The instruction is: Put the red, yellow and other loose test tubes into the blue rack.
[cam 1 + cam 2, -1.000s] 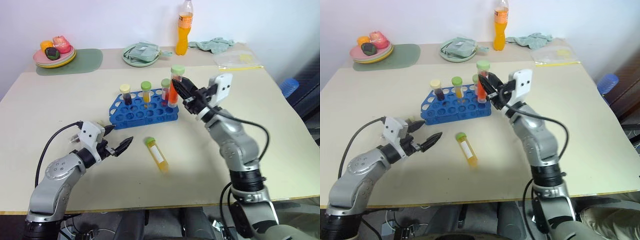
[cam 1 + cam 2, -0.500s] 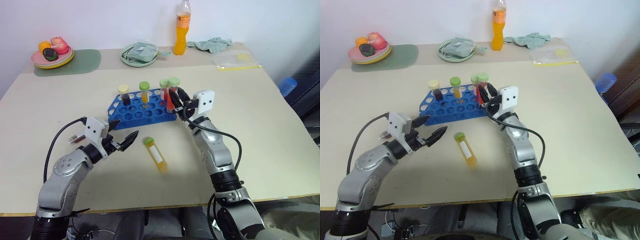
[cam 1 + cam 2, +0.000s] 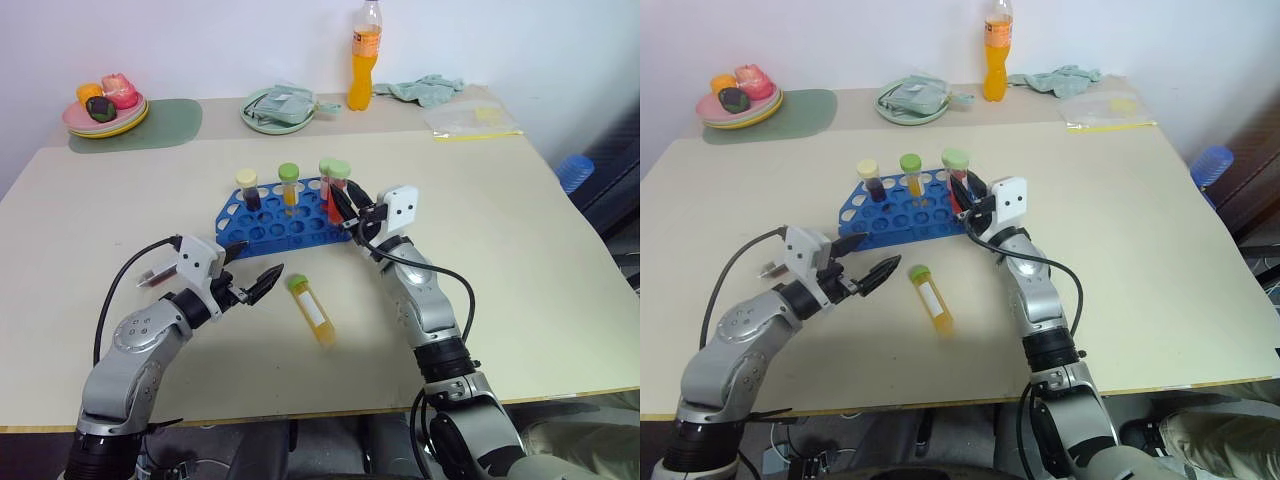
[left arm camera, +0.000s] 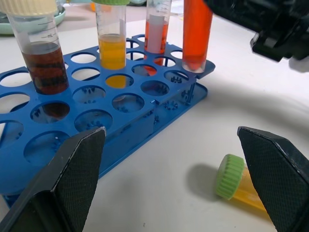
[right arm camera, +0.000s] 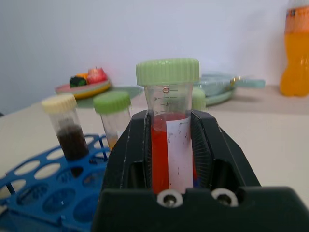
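My right end effector point(image 3: 345, 203) has come down to the blue rack point(image 3: 285, 222), pinching the red tube point(image 5: 169, 145) upright over a corner hole. My left end effector point(image 3: 250, 272) waits spread near the yellow tube point(image 3: 312, 310) lying on the tabletop point(image 3: 520, 250).

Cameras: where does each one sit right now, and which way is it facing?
Head eyes: above, looking forward and down at the table, both arms showing.
Left wrist: low, facing the blue rack and lying yellow tube between open fingers.
Right wrist: level, facing the red tube clamped in the right gripper.
Shared: rack and red tube.
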